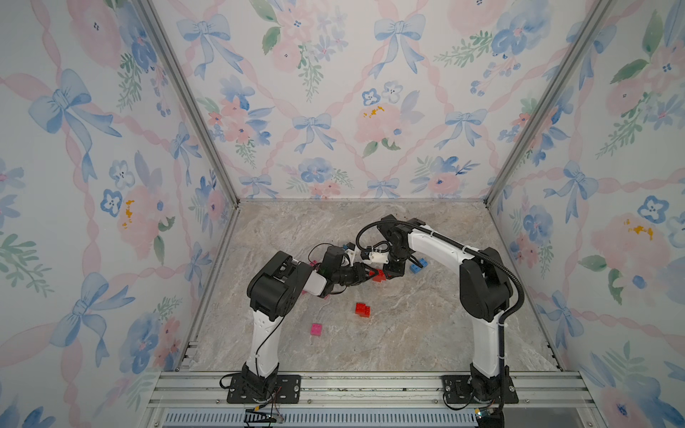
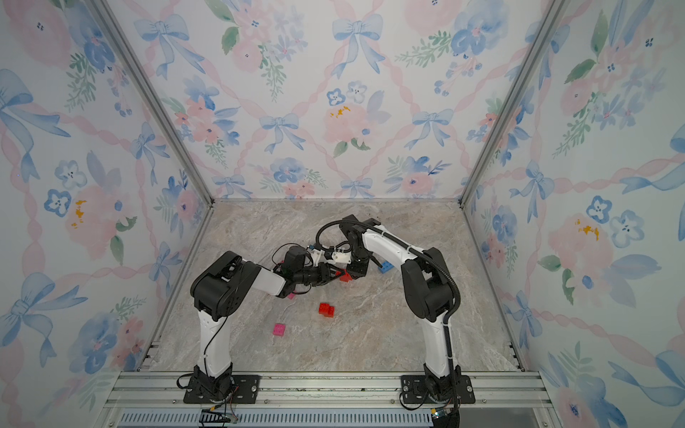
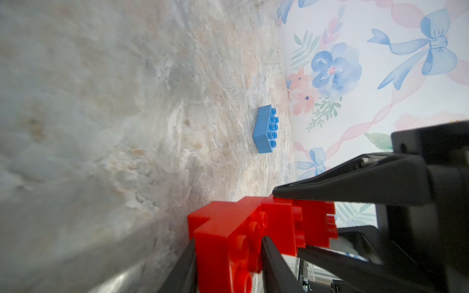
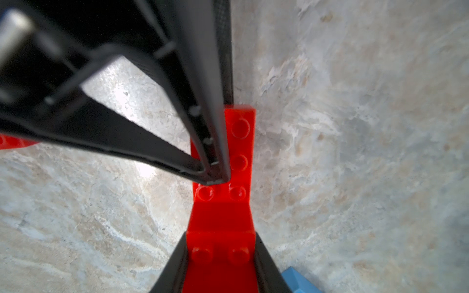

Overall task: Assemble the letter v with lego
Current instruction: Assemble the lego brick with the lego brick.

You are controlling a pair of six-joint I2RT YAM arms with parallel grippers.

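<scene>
Pinched from opposite ends, low at mid-table, by the left gripper [image 1: 365, 275] and the right gripper [image 1: 387, 272], each narrowed tight onto it: a stepped cluster of glossy red studded plastic bricks [image 3: 241, 228]. Lying loose on the smooth grey-beige marble-patterned tabletop [image 1: 426, 333]: a joined pair of red square bricks [image 1: 362, 309] and a pink square brick [image 1: 316, 329] nearer the arm bases, a longer blue brick [image 1: 419, 266] close by on the right arm's side. Enclosed by aluminium-framed walls [image 1: 333, 111] papered with pastel bows and flowers.
</scene>
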